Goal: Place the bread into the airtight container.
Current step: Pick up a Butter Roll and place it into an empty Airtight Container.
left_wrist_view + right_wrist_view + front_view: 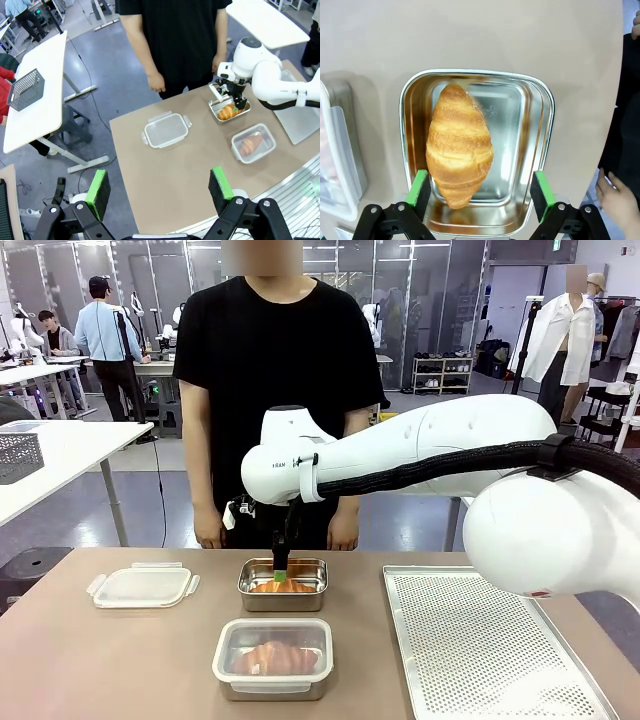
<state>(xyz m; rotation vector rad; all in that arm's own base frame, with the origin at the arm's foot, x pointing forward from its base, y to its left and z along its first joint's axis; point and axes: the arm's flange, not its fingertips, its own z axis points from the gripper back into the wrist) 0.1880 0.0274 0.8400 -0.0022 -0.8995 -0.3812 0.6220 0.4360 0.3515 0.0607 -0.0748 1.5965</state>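
Front view: the right gripper (pixel 282 567) hangs over the open steel tin (pixel 283 585), its jaws wide and empty, with the croissant (pixel 281 586) lying inside the tin. Nearer stands a lidded tin (pixel 273 658) with another croissant in it, and a loose lid (pixel 142 586) lies to the left.

Left wrist view: the left gripper (pixel 159 189) hovers high, well apart from the tins, jaws wide, holding nothing.

Right wrist view: the croissant lies lengthwise toward one long wall of the tin, between the green pads (pixel 418 186) but not touched. It looks already placed, so the good move is probably a straight lift, pads clear of the pastry and rim, then fetching the lid.
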